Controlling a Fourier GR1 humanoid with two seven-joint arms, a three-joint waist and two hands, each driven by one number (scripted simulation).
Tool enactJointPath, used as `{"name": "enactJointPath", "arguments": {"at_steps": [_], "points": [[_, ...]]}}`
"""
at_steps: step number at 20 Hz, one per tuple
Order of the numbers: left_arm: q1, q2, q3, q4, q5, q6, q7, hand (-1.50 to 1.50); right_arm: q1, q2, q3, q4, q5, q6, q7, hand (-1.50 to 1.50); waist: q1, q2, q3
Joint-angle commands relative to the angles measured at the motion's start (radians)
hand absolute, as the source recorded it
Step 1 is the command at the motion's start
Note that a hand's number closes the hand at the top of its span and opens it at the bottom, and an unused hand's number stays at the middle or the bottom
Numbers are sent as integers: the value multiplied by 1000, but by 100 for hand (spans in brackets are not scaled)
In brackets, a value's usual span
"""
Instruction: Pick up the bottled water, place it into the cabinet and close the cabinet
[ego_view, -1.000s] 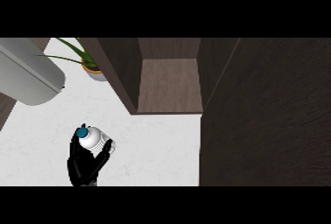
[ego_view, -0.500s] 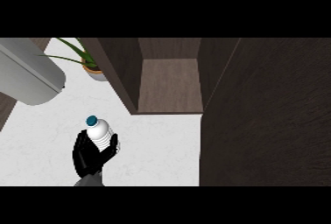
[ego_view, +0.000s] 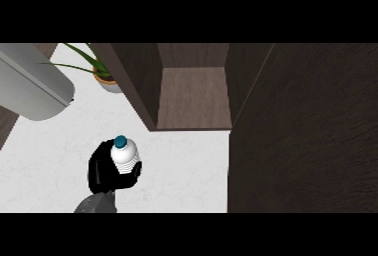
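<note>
- The open cabinet door (ego_view: 310, 130), a dark wood panel, fills the right side of the frame from top to bottom. It stands as it did in both earlier frames.
- The white counter (ego_view: 184, 170) takes up the lower left and centre and looks the same as before.
- The cabinet (ego_view: 193, 95) sits at upper centre, its brown compartment open between dark side walls. Nothing can be seen inside it.
- A large grey rounded body (ego_view: 33, 87) lies slantwise in the upper left corner and has not moved.
- The left hand (ego_view: 102, 172) shows at lower left on its grey forearm (ego_view: 96, 204), which rises from the bottom edge. Its black fingers are curled round the bottle's lower part from the left. The hand has moved a little rightward since a second ago.
- The bottled water (ego_view: 124, 156) is in that hand, below and left of the cabinet's opening and still outside it. Its teal cap (ego_view: 119, 142) points toward the top of the frame. A second ago the bottle was further left and leaned toward the upper left.
- A potted plant (ego_view: 100, 75) with thin green leaves stands at upper left, just beside the cabinet's left wall, unchanged.
</note>
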Motion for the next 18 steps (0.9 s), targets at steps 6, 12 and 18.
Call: {"name": "enactJointPath", "arguments": {"at_steps": [6,12,18], "points": [[10,19,-92,-252,-45,35,155,150,25,-19,-85,-117,-128,-2,34,-150,15,-5,2],[26,-28,-204,-489,-94,144,318,150,-5,9,2,-146,-80,-31,83,-150,22,-3,2],[8,-71,-317,-727,-148,320,506,150,-27,-32,-66,-122,-138,-19,84,-150,19,-4,2]]}}
